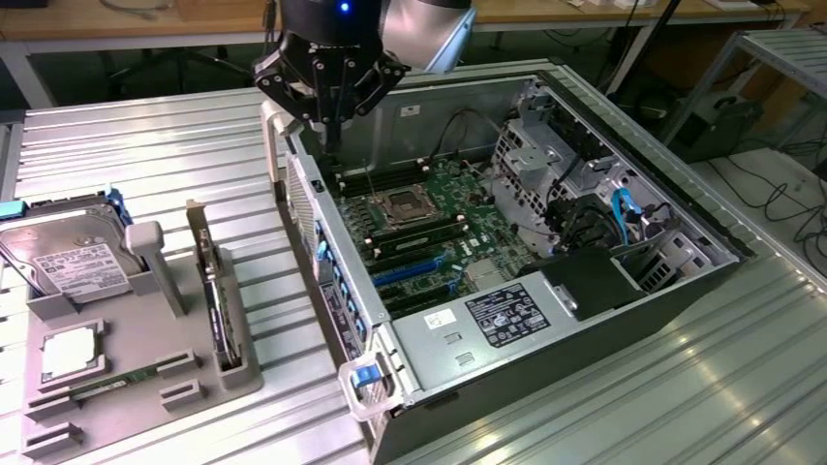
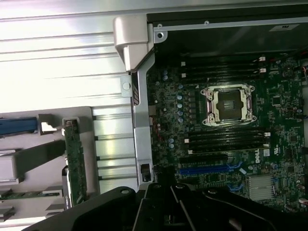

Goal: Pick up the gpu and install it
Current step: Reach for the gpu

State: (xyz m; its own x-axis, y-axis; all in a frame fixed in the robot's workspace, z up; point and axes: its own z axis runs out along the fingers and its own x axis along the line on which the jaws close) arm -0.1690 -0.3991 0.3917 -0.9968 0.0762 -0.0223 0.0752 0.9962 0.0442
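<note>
Hovering over the open computer case (image 1: pixel 582 378) at its side wall, the gripper (image 1: pixel 329 136) is seen clenched on nothing. The gpu (image 1: pixel 217 300) is stood on edge in a grey holder (image 1: pixel 142 334) beside the case, untouched.

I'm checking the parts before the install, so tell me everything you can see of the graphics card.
The thin green circuit-board graphics card stands upright on its long edge in a slot of the grey plastic holder tray, at the exterior view's left of the open computer case. Its silver metal bracket rises at the far end. Only the holder touches it.
</note>
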